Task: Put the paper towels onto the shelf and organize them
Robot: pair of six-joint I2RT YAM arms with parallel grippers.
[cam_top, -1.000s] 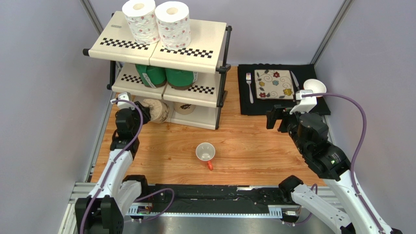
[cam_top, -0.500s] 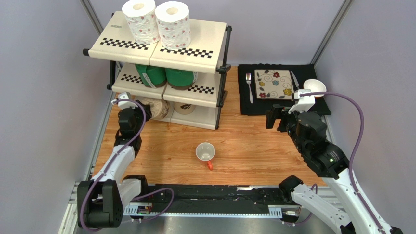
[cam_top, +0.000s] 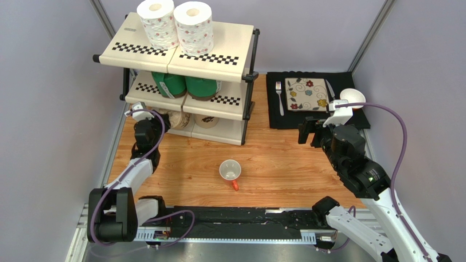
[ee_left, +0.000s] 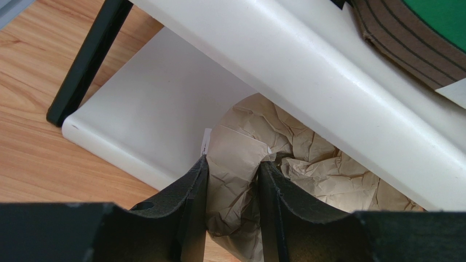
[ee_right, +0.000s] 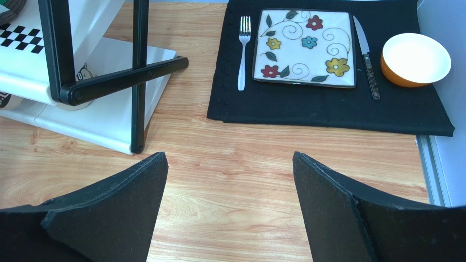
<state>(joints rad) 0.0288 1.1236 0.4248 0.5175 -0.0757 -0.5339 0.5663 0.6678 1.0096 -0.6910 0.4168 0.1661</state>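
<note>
- I see the tan roll (ee_left: 306, 164) at the left end of the shelf's (cam_top: 229, 54) bottom tier, tucked under the middle tier, with its crumpled paper facing my left wrist camera.
- My left fingers (ee_left: 194, 191) are closed on a fold of that roll's wrapping, pinching it between both pads.
- The second tan roll (cam_top: 208, 120) sits just beside it on the same tier, to the right.
- Two green rolls (cam_top: 186, 84) sit side by side on the middle tier.
- Two white floral rolls (cam_top: 175, 24) stand upright, touching, on the top tier.
- My right fingers (ee_right: 109, 218) are spread wide and hold nothing, hovering over the counter (cam_top: 273, 164) near the black placemat (cam_top: 344, 117).
- The placemat carries a flowered plate (ee_right: 303, 48), a fork (ee_right: 243, 52), a knife (ee_right: 365, 57) and an orange bowl (ee_right: 415, 60).
- A white mug (cam_top: 229, 171) stands upright mid-counter, well apart from both arms.
</note>
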